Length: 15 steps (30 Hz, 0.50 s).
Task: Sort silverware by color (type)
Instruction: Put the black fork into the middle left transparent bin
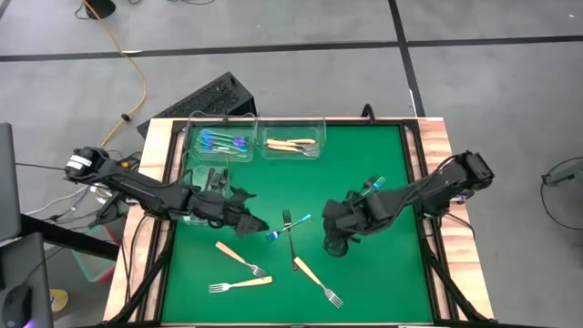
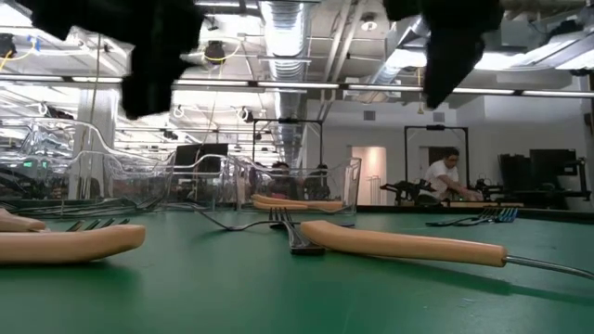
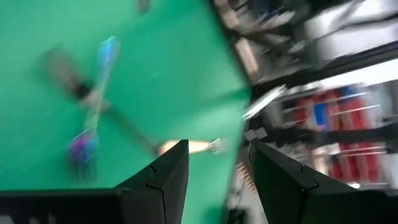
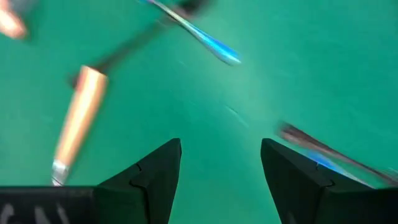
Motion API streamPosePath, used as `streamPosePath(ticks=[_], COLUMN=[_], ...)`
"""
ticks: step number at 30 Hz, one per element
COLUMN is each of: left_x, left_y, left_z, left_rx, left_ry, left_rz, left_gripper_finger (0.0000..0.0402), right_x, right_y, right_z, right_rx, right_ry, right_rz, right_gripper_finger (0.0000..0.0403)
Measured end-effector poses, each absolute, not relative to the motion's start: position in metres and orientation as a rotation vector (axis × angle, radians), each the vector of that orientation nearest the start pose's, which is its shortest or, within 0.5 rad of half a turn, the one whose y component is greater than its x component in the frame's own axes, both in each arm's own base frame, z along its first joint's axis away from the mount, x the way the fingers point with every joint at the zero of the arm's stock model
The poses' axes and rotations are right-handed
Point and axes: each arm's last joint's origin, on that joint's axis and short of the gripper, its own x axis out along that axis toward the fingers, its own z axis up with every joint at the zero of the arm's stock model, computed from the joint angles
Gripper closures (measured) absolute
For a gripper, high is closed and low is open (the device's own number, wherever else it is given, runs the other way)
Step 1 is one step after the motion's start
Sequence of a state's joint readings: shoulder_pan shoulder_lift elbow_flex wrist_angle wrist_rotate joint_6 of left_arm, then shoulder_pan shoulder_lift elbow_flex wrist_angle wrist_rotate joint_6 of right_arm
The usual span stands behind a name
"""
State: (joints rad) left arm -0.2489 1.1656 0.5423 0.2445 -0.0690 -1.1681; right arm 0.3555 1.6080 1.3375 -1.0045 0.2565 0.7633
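High view, my left gripper point(image 1: 256, 224) and right gripper point(image 1: 333, 244) hovering, jaws part open and empty, flanking the crossed blue fork point(image 1: 289, 225) on the bench point(image 1: 373, 282).

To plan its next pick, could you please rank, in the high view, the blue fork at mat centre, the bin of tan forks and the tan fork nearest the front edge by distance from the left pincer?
1. Blue fork, just right of the left pincer.
2. Tan fork, front-left.
3. Bin of tan forks, at the back.
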Motion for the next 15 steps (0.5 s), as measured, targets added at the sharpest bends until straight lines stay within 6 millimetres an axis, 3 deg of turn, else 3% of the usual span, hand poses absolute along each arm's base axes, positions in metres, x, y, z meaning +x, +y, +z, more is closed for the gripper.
streamPosePath(ticks=[3, 5, 10, 15], left_x=[0.241, 0.247, 0.25, 0.252], left_y=[-0.06, -0.064, -0.069, -0.071], left_z=[0.233, 0.256, 0.314, 0.371], left_rx=[-1.012, -0.917, -0.678, -0.495], left_ry=[0.274, 0.131, -0.107, -0.186], left_rz=[-0.065, -0.172, -0.337, -0.388], left_gripper_finger=[0.0249, 0.0249, 0.0249, 0.0249], right_x=[0.303, 0.311, 0.331, 0.353], right_y=[0.111, 0.115, 0.114, 0.096], right_z=[0.249, 0.244, 0.248, 0.258], right_rx=[0.35, 0.39, 0.454, 0.579], right_ry=[1.029, 0.925, 0.655, 0.412], right_rz=[-0.297, -0.228, -0.13, -0.219], right_gripper_finger=[0.0163, 0.0163, 0.0163, 0.0163])
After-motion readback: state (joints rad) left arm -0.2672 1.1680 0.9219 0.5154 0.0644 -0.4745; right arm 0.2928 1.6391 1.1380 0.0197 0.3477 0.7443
